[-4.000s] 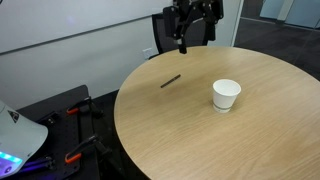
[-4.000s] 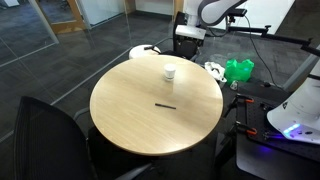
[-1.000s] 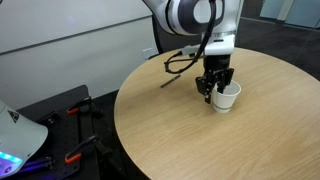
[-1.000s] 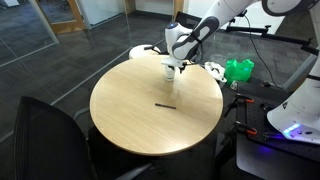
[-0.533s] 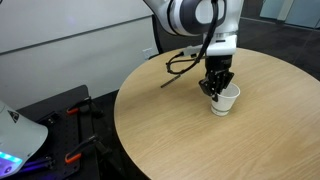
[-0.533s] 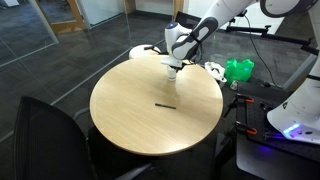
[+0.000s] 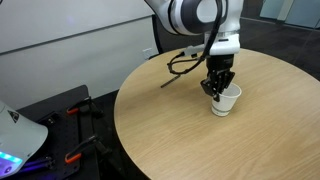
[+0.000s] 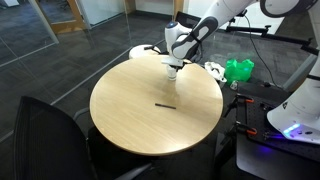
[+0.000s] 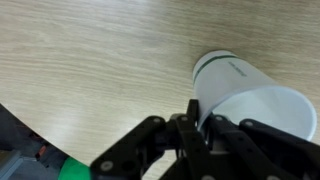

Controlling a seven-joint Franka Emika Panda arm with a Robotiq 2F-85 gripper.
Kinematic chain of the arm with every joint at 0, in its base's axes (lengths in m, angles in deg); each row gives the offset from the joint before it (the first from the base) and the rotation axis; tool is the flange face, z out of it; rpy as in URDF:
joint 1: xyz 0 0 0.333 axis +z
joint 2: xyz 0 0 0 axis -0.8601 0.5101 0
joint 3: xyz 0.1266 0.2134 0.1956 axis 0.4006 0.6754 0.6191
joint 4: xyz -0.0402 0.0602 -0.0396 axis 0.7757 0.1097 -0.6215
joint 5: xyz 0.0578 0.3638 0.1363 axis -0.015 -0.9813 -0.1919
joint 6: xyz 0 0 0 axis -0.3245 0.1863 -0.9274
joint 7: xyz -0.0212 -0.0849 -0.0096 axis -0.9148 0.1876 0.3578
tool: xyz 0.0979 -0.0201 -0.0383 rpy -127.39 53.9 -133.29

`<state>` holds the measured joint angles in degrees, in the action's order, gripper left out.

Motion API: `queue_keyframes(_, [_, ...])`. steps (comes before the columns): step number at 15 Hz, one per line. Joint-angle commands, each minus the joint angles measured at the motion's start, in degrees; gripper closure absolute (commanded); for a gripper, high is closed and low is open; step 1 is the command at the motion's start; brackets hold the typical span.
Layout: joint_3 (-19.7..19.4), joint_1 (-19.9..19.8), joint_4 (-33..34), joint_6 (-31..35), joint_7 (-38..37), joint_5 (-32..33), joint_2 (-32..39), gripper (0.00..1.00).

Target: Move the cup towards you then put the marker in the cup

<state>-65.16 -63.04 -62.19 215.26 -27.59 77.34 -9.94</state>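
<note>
Closed gripper [image 7: 218,91] on cup [image 7: 229,101] rim.
We see its jaws clamped over the white wall (wrist view agrees); marker [image 8: 164,104] lies well apart on the round surface [image 8: 120,118].

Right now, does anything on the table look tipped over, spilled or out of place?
Nothing stands out. The cup stands upright near the edge of the table with the gripper pinched on its rim, and the marker lies flat on the wood, apart from the cup. No spill or damage shows.
</note>
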Motion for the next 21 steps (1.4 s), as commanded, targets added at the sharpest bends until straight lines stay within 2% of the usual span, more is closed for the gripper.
queue_keyframes(1, [-2.0, 1.7, -4.9, 1.9, 1.8, 0.0, -4.1, 0.99])
queue_keyframes(7, [-4.5, 3.6, -13.8, 9.5, 1.3, 1.3, -11.1, 0.99])
queue_keyframes(14, [-5.9, 5.2, -21.1, 16.9, 1.0, 1.3, -15.0, 0.99])
queue_keyframes(15, [-5.6, 4.4, -17.2, 14.9, 1.3, 0.4, -11.9, 0.95])
queue_keyframes(20, [-5.6, 4.8, -18.7, 15.6, 1.3, 0.4, -12.8, 0.95])
queue_keyframes(21, [-5.6, 4.8, -18.8, 15.6, 1.3, 0.4, -12.8, 0.99])
